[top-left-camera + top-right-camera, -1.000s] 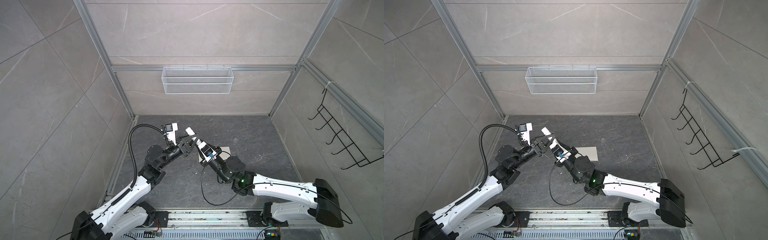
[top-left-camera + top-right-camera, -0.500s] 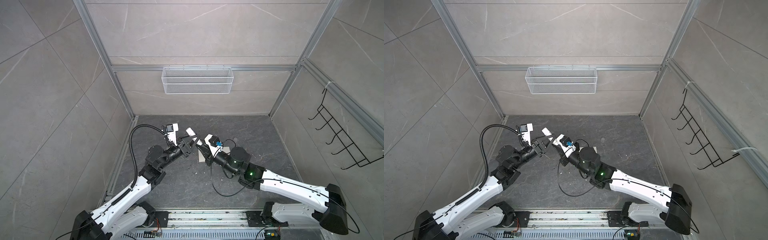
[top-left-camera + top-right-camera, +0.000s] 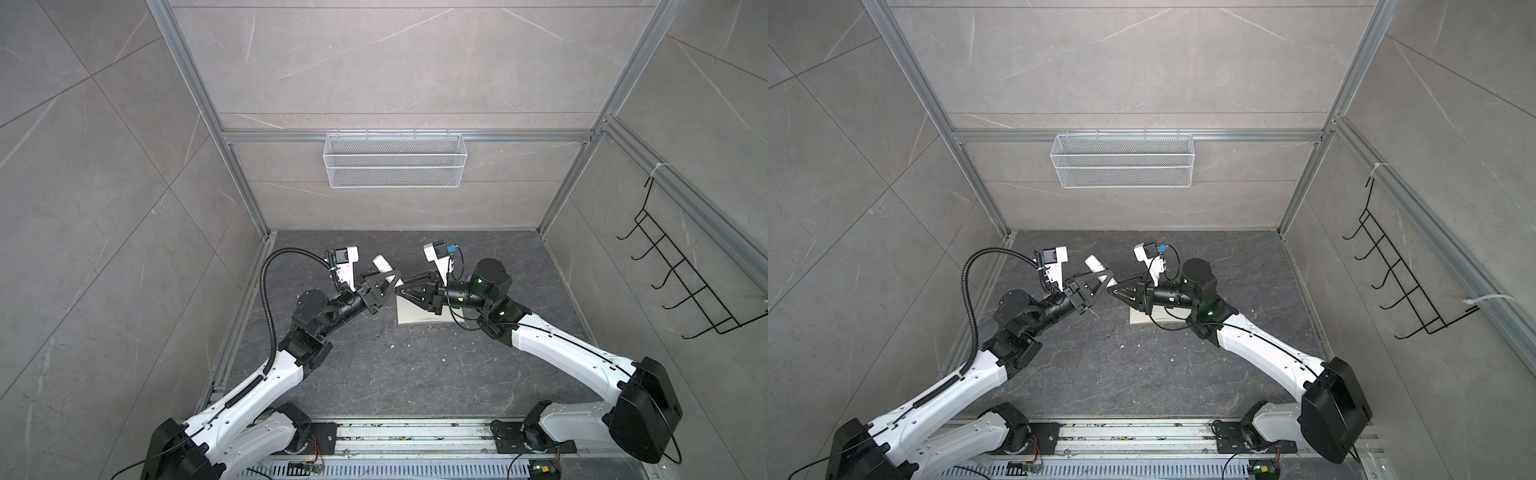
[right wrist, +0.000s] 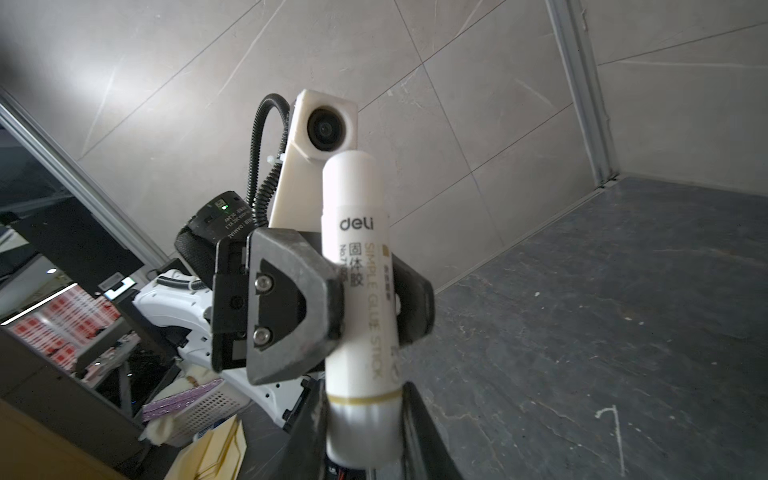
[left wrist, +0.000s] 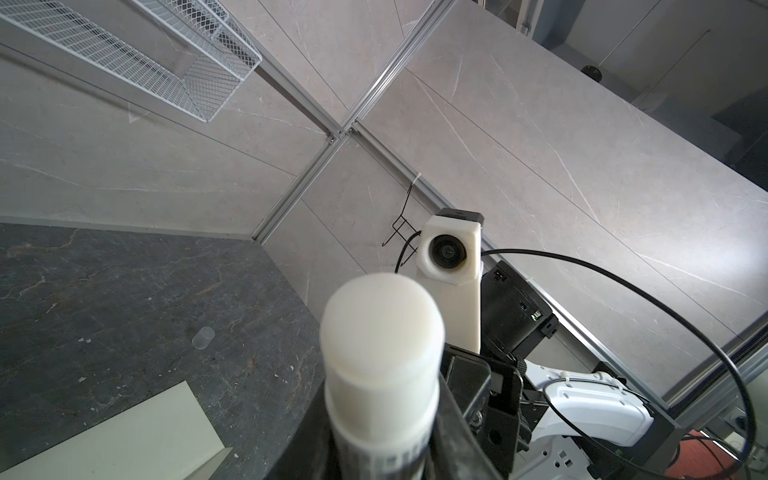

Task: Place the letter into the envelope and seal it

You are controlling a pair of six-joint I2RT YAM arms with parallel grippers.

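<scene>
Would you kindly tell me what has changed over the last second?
The right arm swung toward the back wall and its wrist rolled, with the right gripper staying closed on the base of the glue stick. The left gripper, clamped on the stick's middle, and the envelope on the table stayed put.

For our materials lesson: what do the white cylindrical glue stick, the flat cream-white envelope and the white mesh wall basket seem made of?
White cylindrical glue stick: smooth, faintly glossy plastic, judging by its moulded shape and printed label. Flat cream-white envelope: matte paper, thin with crisp straight edges. White mesh wall basket: probably painted metal wire, a fine open grid.
</scene>
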